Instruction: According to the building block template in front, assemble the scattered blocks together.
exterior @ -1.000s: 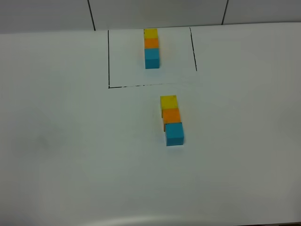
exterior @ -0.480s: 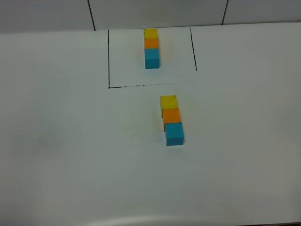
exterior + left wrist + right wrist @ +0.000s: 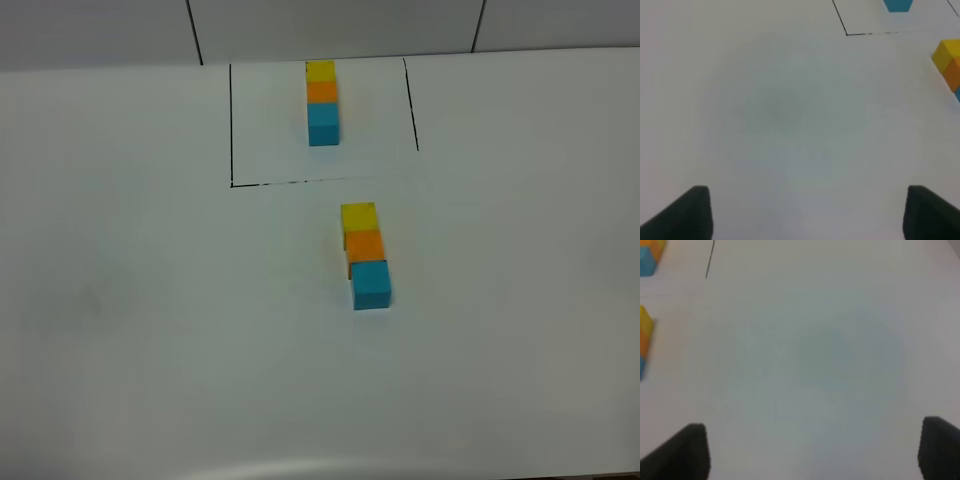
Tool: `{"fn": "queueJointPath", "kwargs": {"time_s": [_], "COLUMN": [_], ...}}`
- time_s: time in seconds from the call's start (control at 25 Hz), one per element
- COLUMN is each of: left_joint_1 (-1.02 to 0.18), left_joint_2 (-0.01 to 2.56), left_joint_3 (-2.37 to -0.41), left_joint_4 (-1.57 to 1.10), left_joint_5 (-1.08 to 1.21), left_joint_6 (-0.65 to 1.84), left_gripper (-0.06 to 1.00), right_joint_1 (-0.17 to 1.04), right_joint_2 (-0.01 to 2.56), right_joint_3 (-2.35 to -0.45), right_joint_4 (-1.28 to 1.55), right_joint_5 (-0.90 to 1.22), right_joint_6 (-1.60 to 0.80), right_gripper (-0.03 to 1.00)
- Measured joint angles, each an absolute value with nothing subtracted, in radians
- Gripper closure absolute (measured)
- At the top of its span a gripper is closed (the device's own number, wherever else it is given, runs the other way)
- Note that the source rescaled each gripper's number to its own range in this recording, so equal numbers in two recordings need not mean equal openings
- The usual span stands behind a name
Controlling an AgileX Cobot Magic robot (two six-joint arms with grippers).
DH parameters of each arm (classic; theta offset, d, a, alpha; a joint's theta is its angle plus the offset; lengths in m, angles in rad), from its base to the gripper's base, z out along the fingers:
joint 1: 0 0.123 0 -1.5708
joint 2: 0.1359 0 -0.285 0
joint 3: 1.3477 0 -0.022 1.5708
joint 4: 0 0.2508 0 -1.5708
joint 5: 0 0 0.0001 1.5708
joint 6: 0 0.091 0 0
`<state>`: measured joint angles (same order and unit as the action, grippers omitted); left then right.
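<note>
- Yellow cube (image 3: 359, 217), orange cube (image 3: 364, 245) and blue cube (image 3: 370, 284) touch in a line just outside the template (image 3: 322, 101) outline
- Left gripper (image 3: 805, 212) and right gripper (image 3: 812, 450) both spread wide, holding nothing

No text, label, brand, number or sign can be read anywhere in these views; the table is marked only with black lines.

Left gripper (image 3: 805, 212) spread wide, empty; right gripper (image 3: 812, 452) likewise.

bare table (image 3: 150, 330) all round, only scattered blocks (image 3: 365, 254) mid-table, template (image 3: 322, 101) beyond
</note>
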<state>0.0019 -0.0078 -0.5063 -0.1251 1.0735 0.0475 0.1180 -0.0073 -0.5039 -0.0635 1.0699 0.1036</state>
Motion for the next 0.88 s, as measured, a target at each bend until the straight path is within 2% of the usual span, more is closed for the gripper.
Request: {"fn": "queueJointPath", "kwargs": {"time_s": [0.88], "left_joint_1": [0.002], "left_joint_2": [-0.008], "left_joint_3": [-0.506], "left_joint_4": [-0.125], "left_joint_5": [1.073], "left_joint_6": [0.048], "left_gripper": [0.28], "right_joint_1": [0.118], "right_joint_2": [-0.007], "right_joint_3": [-0.504], "right_joint_4": [-0.063], "right_joint_5": [1.07], "right_joint_6": [0.104], "right_gripper": [0.26]}}
